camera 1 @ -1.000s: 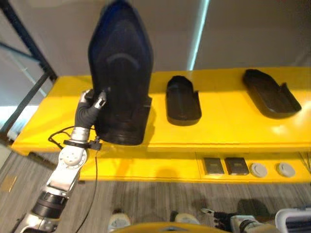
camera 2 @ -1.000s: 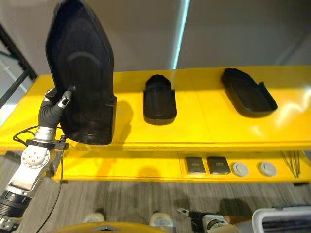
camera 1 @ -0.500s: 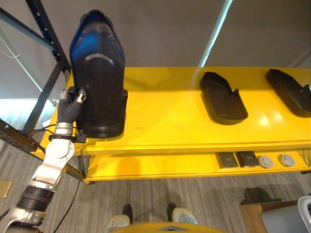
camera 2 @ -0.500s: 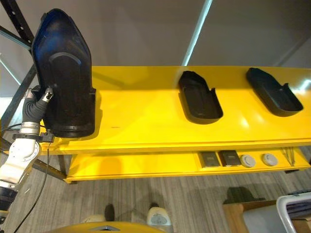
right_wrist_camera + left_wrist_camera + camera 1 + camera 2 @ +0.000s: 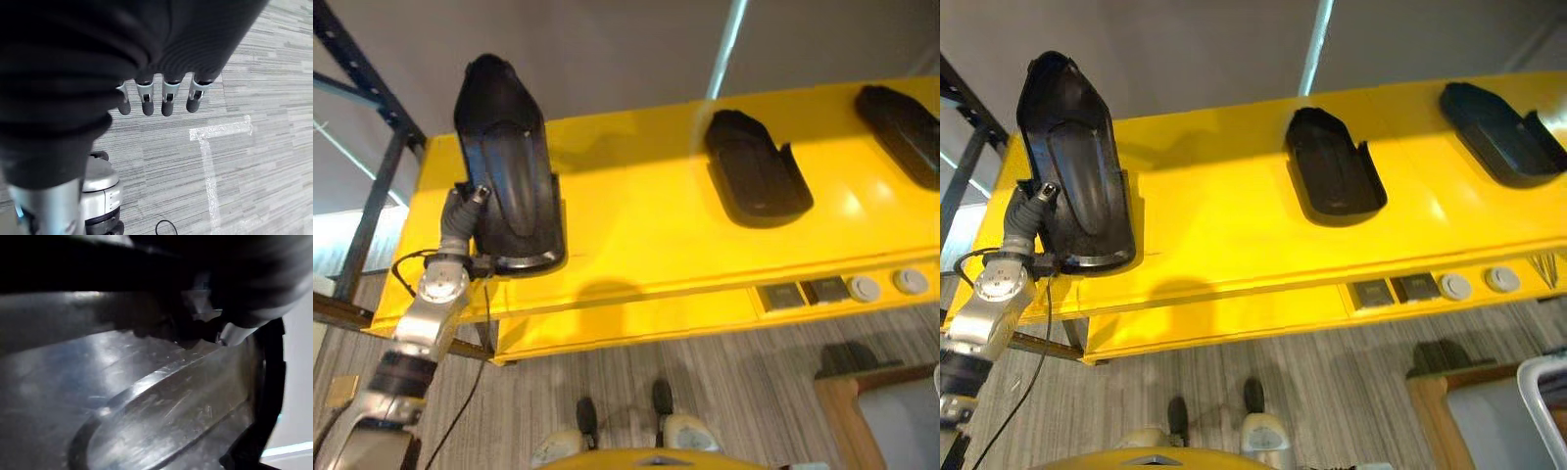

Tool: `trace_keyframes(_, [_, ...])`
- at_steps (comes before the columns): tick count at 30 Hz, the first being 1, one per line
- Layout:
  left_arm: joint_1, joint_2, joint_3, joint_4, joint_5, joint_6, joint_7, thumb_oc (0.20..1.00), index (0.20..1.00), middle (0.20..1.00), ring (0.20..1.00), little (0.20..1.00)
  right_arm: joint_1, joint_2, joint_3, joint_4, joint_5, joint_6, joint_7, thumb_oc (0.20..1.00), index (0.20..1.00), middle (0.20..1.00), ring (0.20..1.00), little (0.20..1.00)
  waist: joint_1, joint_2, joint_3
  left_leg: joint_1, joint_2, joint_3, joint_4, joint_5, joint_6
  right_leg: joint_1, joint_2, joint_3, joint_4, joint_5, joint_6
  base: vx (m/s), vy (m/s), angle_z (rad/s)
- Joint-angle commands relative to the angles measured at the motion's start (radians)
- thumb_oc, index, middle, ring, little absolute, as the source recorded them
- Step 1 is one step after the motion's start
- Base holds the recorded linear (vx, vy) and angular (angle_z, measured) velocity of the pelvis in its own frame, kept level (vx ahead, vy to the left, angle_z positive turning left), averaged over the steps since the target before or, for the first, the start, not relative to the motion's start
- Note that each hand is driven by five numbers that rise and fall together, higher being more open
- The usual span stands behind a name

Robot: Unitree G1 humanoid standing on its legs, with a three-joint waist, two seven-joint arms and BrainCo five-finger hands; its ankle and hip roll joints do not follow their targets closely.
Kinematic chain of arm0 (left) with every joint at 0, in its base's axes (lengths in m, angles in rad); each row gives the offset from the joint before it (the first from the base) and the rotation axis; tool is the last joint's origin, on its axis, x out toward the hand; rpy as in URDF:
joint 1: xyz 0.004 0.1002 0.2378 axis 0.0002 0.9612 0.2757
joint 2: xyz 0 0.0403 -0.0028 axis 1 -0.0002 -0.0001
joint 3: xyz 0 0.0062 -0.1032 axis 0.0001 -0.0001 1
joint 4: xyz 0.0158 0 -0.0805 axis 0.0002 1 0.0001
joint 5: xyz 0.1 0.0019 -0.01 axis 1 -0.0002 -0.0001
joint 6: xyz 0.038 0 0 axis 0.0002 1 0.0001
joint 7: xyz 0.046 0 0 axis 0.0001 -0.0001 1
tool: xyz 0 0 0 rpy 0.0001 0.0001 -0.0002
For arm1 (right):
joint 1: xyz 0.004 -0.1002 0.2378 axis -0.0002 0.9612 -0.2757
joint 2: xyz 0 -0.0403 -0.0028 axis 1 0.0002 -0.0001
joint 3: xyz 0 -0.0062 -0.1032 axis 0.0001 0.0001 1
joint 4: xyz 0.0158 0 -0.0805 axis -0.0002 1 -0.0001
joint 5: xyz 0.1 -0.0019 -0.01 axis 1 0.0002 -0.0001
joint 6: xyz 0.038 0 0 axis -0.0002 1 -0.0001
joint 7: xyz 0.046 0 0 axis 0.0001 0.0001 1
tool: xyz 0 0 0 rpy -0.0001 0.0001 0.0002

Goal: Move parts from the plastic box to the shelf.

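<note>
My left hand (image 5: 462,211) is shut on a large black moulded part (image 5: 504,166), thumb on its hollow face and fingers behind its edge. The part leans over the left end of the yellow shelf (image 5: 636,225), its lower end at the shelf's front edge; whether it touches I cannot tell. In the left wrist view its glossy ribbed surface (image 5: 146,401) lies right under the hand. Two more black parts lie flat on the shelf, one in the middle (image 5: 756,168) and one at the right end (image 5: 901,117). My right hand (image 5: 156,98) hangs over the floor with relaxed fingers, holding nothing.
A lower yellow ledge carries two small dark squares (image 5: 800,292) and two round grey pieces (image 5: 881,285). A dark blue rack post (image 5: 362,78) stands just left of the shelf. A wooden stand (image 5: 871,411) with a white box corner (image 5: 1547,392) sits at lower right.
The camera has shifted. The held part has tipped down from nearly upright and now leans low over the shelf's left end, still in my left hand.
</note>
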Motion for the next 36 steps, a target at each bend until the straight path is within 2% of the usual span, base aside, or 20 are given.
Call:
trace_keyframes(1, [-0.129,0.039,0.008,0.080,-0.053,0.006,-0.033,0.200,0.200,0.200,0.200,0.200,-0.009,-0.003,0.058,0.007,-0.007,0.012,0.032,1.000,1.000,1.000,1.000,1.000,-0.021,-0.019,0.041,-0.020,-0.007,0.020,0.005,-0.086,0.005,0.009,0.012,0.029,0.044,-0.136,0.011,0.00,0.000,-0.18])
trace_keyframes(4, [-0.175,0.038,-0.018,0.216,-0.064,0.018,-0.041,0.200,0.200,0.200,0.200,0.200,-0.015,-0.009,0.073,-0.011,0.000,0.002,0.035,1.000,1.000,1.000,1.000,1.000,-0.044,-0.011,0.057,-0.031,-0.001,0.038,0.005,-0.079,0.001,-0.006,0.011,0.042,0.046,-0.135,0.008,0.00,0.024,-0.09])
trace_keyframes(9, [-0.209,0.030,-0.048,0.330,-0.100,0.042,-0.060,0.200,0.200,0.200,0.200,0.200,-0.034,-0.024,0.082,-0.023,0.002,-0.007,0.029,1.000,1.000,1.000,1.000,1.000,-0.066,0.001,0.085,-0.040,0.011,0.058,0.007,-0.074,-0.007,-0.022,-0.005,0.058,0.049,-0.133,0.010,-0.01,0.038,-0.13])
trace_keyframes(16, [-0.197,0.019,-0.073,0.345,-0.087,0.080,-0.128,0.200,0.200,0.200,0.200,0.200,-0.053,-0.036,0.081,-0.019,-0.009,-0.014,0.024,1.000,1.000,1.000,1.000,1.000,-0.076,0.013,0.109,-0.034,0.019,0.071,0.006,-0.072,-0.013,-0.024,-0.020,0.057,0.046,-0.132,0.010,-0.01,0.031,-0.02])
trace_keyframes(17, [-0.196,0.020,-0.078,0.341,-0.091,0.088,-0.138,0.266,0.266,0.266,0.266,0.266,-0.057,-0.038,0.080,-0.020,-0.012,-0.012,0.024,1.000,1.000,1.000,1.000,1.000,-0.076,0.016,0.110,-0.033,0.019,0.072,0.005,-0.072,-0.014,-0.024,-0.020,0.056,0.045,-0.133,0.009,-0.01,0.041,-0.01])
trace_keyframes(18, [-0.193,0.020,-0.082,0.335,-0.100,0.106,-0.144,0.567,0.567,0.567,0.567,0.567,-0.060,-0.040,0.079,-0.021,-0.014,-0.011,0.023,1.000,1.000,1.000,1.000,1.000,-0.076,0.019,0.111,-0.031,0.019,0.074,0.004,-0.072,-0.016,-0.022,-0.020,0.054,0.043,-0.133,0.008,-0.01,0.033,-0.01])
trace_keyframes(19, [-0.192,0.019,-0.084,0.335,-0.102,0.113,-0.147,0.937,0.937,0.937,0.937,0.937,-0.060,-0.040,0.079,-0.021,-0.014,-0.012,0.022,1.000,1.000,1.000,1.000,1.000,-0.076,0.020,0.111,-0.031,0.018,0.074,0.004,-0.072,-0.016,-0.021,-0.020,0.054,0.042,-0.134,0.008,-0.02,0.034,-0.01])
trace_keyframes(20, [-0.188,0.022,-0.093,0.329,-0.090,0.145,-0.154,1.000,1.000,1.000,1.000,1.000,-0.062,-0.041,0.080,-0.023,-0.014,-0.012,0.017,1.000,1.000,1.000,1.000,1.000,-0.076,0.023,0.110,-0.029,0.018,0.076,0.004,-0.069,-0.018,-0.016,-0.019,0.052,0.038,-0.133,0.007,0.00,0.000,0.00])
trace_keyframes(24, [-0.178,0.026,-0.101,0.319,-0.076,0.181,-0.152,1.000,1.000,1.000,1.000,1.000,-0.064,-0.043,0.081,-0.023,-0.012,-0.010,0.014,1.000,1.000,1.000,1.000,1.000,-0.072,0.028,0.102,-0.021,0.018,0.078,0.003,-0.068,-0.020,-0.003,-0.018,0.043,0.031,-0.134,0.006,0.00,0.000,0.00])
trace_keyframes(28, [-0.129,0.017,-0.104,0.271,-0.104,0.268,-0.139,1.000,1.000,1.000,1.000,1.000,-0.068,-0.039,0.071,-0.013,-0.014,-0.004,0.017,1.000,1.000,1.000,1.000,1.000,-0.052,0.032,0.078,-0.005,0.020,0.075,0.005,-0.067,-0.024,0.032,-0.021,0.021,0.019,-0.138,0.005,0.00,-0.011,0.06])
trace_keyframes(30, [-0.110,0.005,-0.102,0.256,-0.092,0.262,-0.144,1.000,1.000,1.000,1.000,1.000,-0.070,-0.037,0.071,-0.011,-0.014,-0.001,0.019,1.000,1.000,1.000,1.000,1.000,-0.046,0.032,0.072,-0.001,0.020,0.073,0.006,-0.067,-0.025,0.042,-0.022,0.016,0.017,-0.140,0.004,-0.01,-0.005,0.06])
trace_keyframes(31, [-0.097,-0.002,-0.103,0.240,-0.083,0.279,-0.157,1.000,1.000,1.000,1.000,1.000,-0.070,-0.034,0.071,-0.008,-0.020,-0.005,0.023,1.000,1.000,1.000,1.000,1.000,-0.042,0.032,0.067,0.003,0.020,0.072,0.007,-0.067,-0.026,0.049,-0.021,0.013,0.016,-0.141,0.004,0.00,-0.004,0.03])
trace_keyframes(33, [-0.073,-0.011,-0.114,0.196,-0.025,0.315,-0.158,1.000,1.000,1.000,1.000,1.000,-0.067,-0.024,0.075,-0.010,-0.016,-0.002,0.017,1.000,1.000,1.000,1.000,1.000,-0.032,0.028,0.053,0.009,0.020,0.069,0.009,-0.066,-0.027,0.063,-0.022,0.005,0.013,-0.142,0.003,0.00,-0.011,0.04])
trace_keyframes(36, [-0.078,0.005,-0.130,0.182,0.094,0.336,-0.135,1.000,1.000,1.000,1.000,1.000,-0.067,-0.019,0.083,-0.013,0.001,0.005,0.005,1.000,1.000,1.000,1.000,1.000,-0.026,0.023,0.035,0.019,0.023,0.072,0.006,-0.065,-0.029,0.079,-0.022,-0.002,0.006,-0.144,0.006,-0.01,-0.014,0.05])
